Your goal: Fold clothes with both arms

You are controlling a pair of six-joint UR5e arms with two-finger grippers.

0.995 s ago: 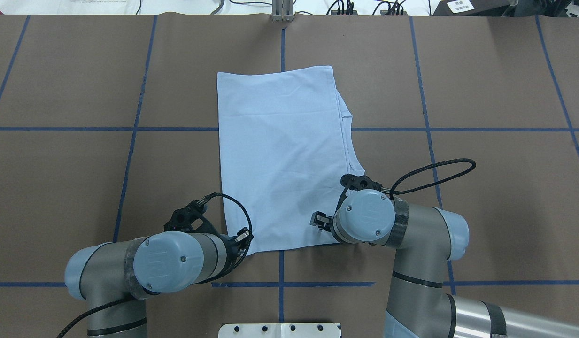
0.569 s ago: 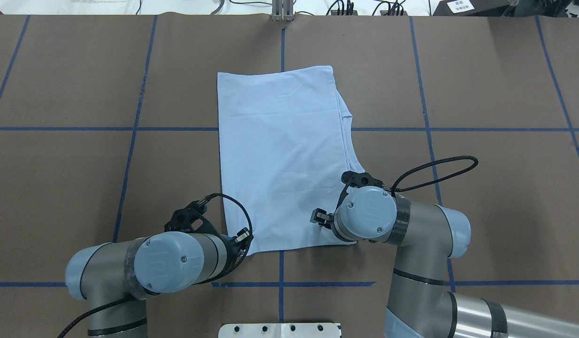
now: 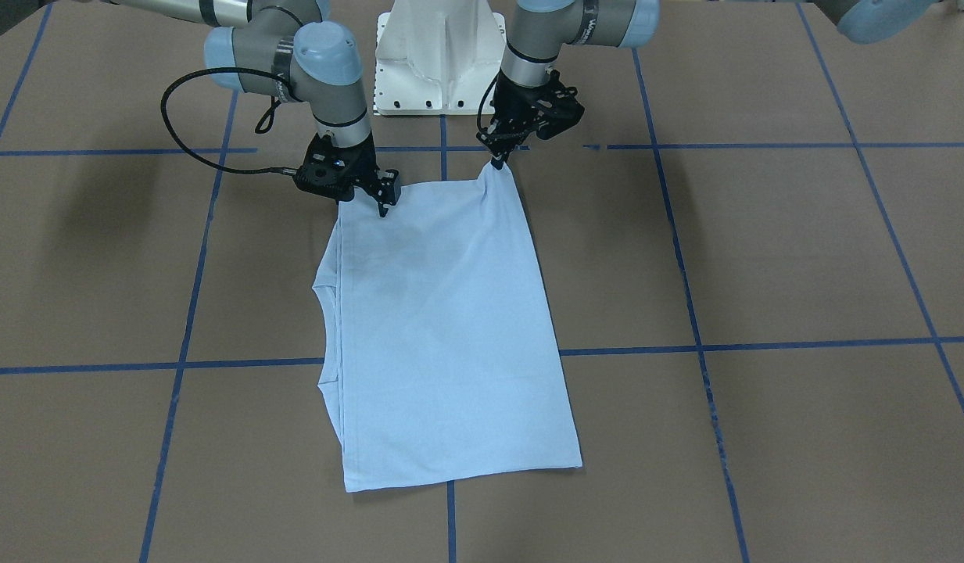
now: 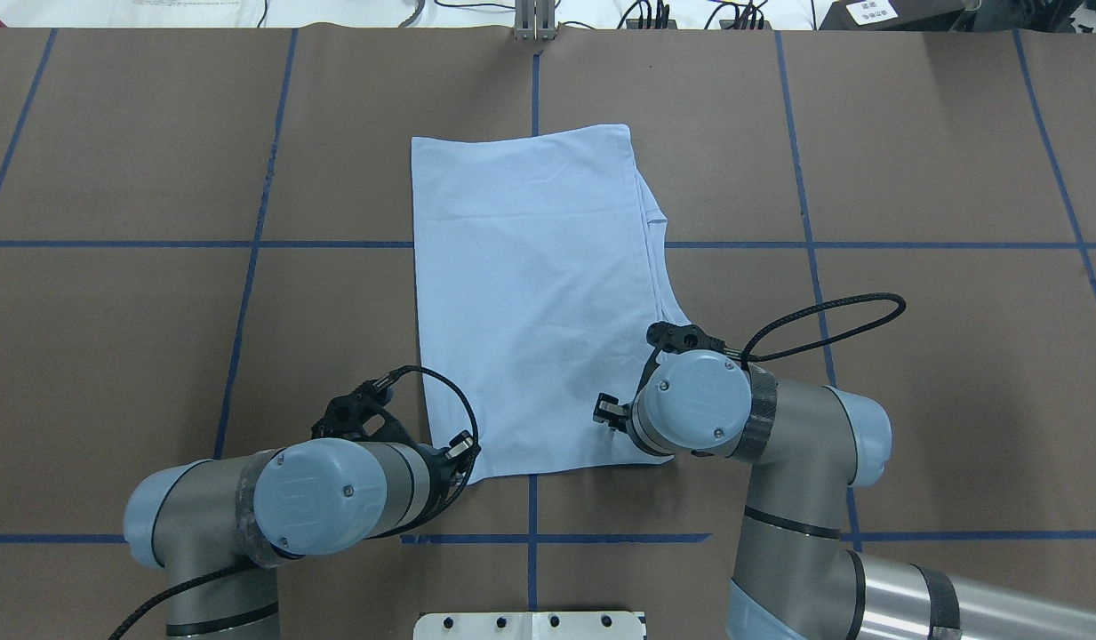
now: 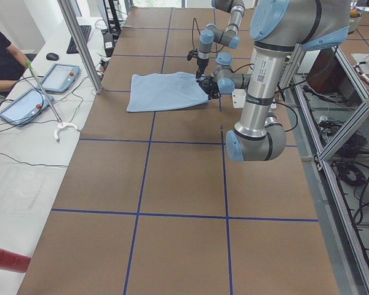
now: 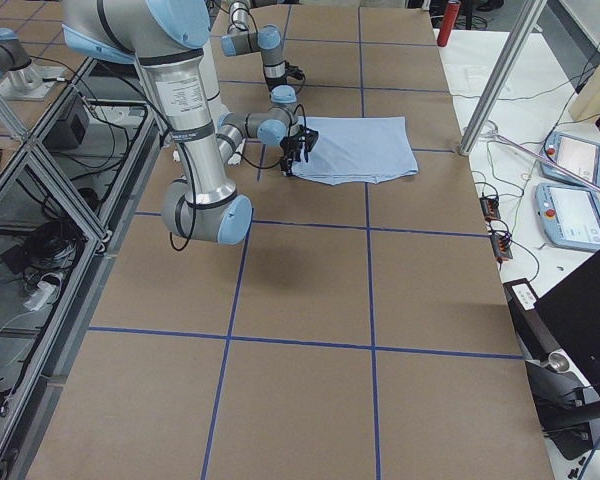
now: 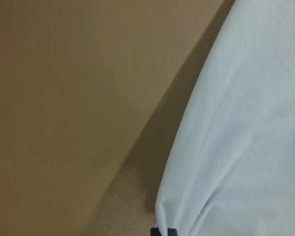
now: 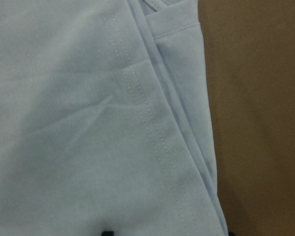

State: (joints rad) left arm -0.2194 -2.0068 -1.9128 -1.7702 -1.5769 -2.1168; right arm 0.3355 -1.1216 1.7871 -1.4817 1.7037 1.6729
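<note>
Tabletop (image 4: 156, 356): broad, flat, covered in brown material;
Blue tape lines (image 4: 601, 538): thin strips dividing the tabletop into large rectangles;
White pedestal base (image 3: 438, 55): at the middle of the tabletop's robot-side edge;
Side bench (image 5: 24, 160): white, alongside the tabletop; carries two tablet-like screens (image 5: 60, 77) and loose cables;
Metal post (image 5: 80, 43): silver, upright, between bench and tabletop;
Person (image 5: 0, 52): black shirt, partly visible beside the bench;
Red cylinder (image 5: 6, 259): standing at the bench's near end

Bare tabletop (image 4: 956, 160) lies wide on both sides of the T-shirt (image 4: 530, 293) and past its far edge. At its near edge the left arm (image 4: 316, 498) and right arm (image 4: 805, 436) crowd in, with the cable loop (image 4: 823, 311) arching outward and the white base (image 4: 530, 624) between them.
</note>
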